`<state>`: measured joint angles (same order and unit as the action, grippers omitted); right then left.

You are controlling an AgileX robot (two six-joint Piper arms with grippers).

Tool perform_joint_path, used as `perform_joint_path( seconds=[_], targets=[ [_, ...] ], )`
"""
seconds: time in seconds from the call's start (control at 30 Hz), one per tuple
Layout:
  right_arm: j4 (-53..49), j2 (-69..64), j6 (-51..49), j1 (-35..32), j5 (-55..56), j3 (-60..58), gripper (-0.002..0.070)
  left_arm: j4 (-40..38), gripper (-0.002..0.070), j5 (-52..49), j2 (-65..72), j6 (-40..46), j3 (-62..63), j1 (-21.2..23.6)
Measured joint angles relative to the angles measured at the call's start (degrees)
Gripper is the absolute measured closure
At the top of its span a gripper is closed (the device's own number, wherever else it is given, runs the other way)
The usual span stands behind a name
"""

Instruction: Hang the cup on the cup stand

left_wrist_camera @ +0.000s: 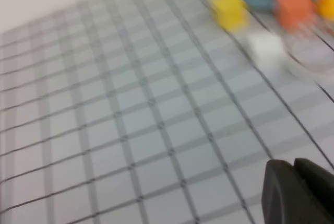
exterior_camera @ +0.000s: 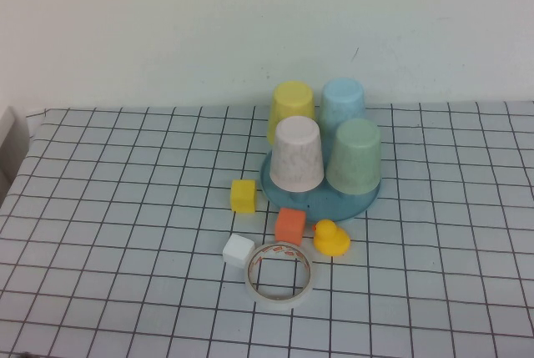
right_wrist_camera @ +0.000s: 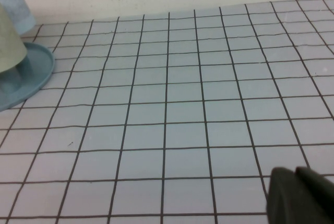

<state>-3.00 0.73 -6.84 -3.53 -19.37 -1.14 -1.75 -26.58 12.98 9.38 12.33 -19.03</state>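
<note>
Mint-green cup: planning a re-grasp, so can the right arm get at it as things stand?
Probably yes: the mint-green cup sits upturned on the cup stand, bare cloth on its right. Right claw and left claw are shut.

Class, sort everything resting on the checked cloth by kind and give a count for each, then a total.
Cups: 4 (yellow, light blue, speckled, mint green cup)
Cup stand: 1
Cubes: 3 (yellow, orange, white)
Duck: 1
Tape roll: 1
Total: 10
</note>
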Motion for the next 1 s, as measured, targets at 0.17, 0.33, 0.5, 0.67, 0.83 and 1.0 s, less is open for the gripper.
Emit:
perform_joint_path(
  seconds=[0.17, 0.33, 0.5, 0.67, 0.83, 1.0],
  targets=[
    [0.0, 0.0, 0.0, 0.0, -0.1, 0.0, 0.0675, 1.2, 0.0676, 7.8, -8.4, -5.6, -6.1, 9.7],
    [0.0, 0.0, 0.0, 0.0, -0.1, 0.0, 0.0675, -1.5, 0.0676, 12.2, -13.3, -6.0, -11.0, 16.4],
    [0.0, 0.0, 0.0, 0.0, -0.1, 0.0, 0.0675, -1.2, 0.0676, 13.4, -13.6, -6.2, -13.4, 17.9],
    [0.0, 0.0, 0.0, 0.0, -0.1, 0.0, 0.0675, -0.9, 0.0676, 12.2, -13.7, -6.9, -13.4, 17.8],
    [0.0, 0.0, 0.0, 0.0, -0.1, 0.0, 0.0675, -0.6, 0.0676, 10.8, -13.7, -7.1, -13.4, 17.8],
    [0.0, 0.0, 0.0, 0.0, -0.1, 0.0, 0.0675, -1.5, 0.0676, 9.0, -13.7, -7.1, -13.3, 17.8]
  ],
)
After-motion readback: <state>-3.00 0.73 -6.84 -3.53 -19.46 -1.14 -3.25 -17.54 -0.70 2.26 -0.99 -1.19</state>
